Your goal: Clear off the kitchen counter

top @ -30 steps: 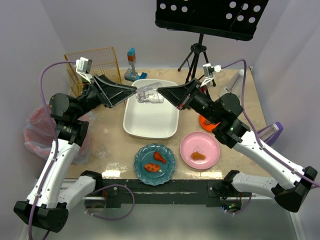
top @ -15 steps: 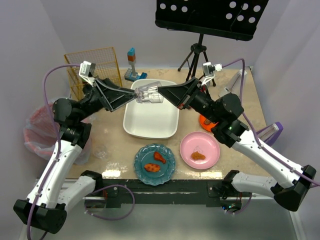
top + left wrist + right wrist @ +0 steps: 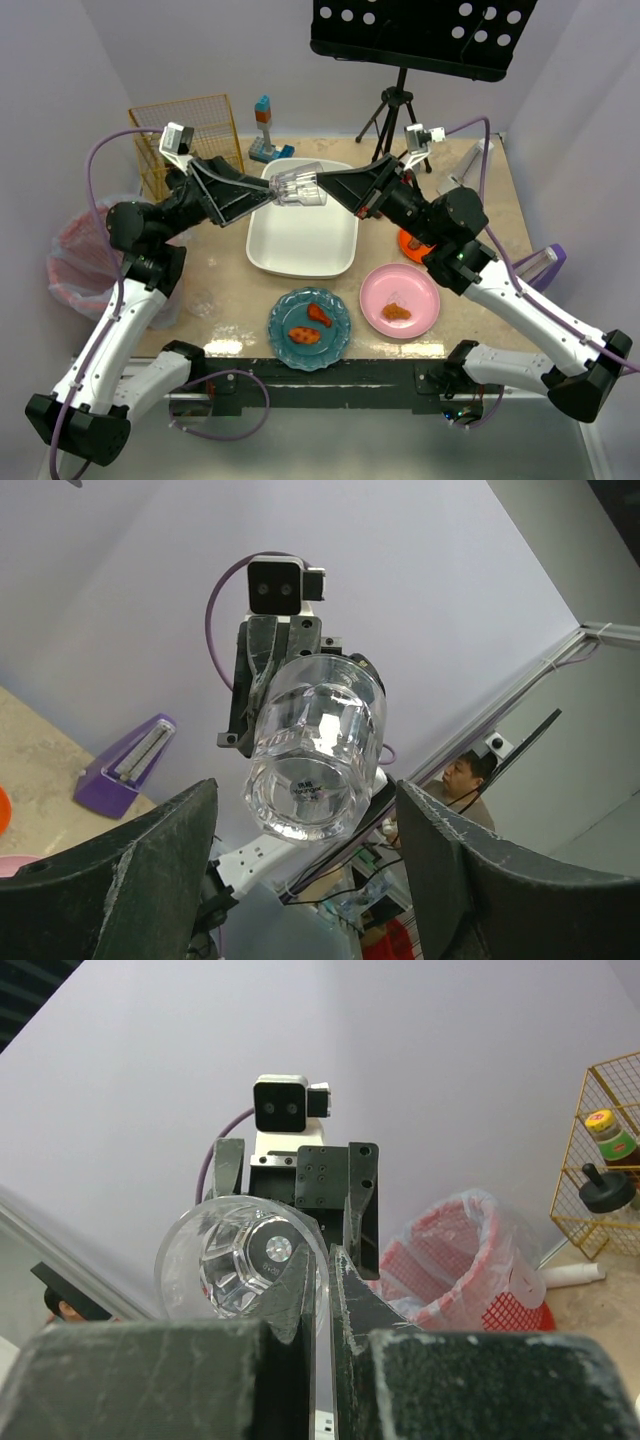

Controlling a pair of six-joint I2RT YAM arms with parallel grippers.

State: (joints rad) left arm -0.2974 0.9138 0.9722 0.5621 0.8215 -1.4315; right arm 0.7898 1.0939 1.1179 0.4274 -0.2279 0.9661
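The beige stone-look counter [image 3: 215,275] is carrying a white rectangular tub [image 3: 300,245]. Above the tub, the right tool [image 3: 325,1258] is pinching the rim of a clear ribbed tumbler [image 3: 298,187]. The left tool [image 3: 305,795] is standing released, its fingers flanking the tumbler's base.

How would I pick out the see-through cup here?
Find the white tub in the middle of the beige counter. Above its far end, the right gripper pinches the clear cup by its rim. It alone hangs in the air, tipped on its side.
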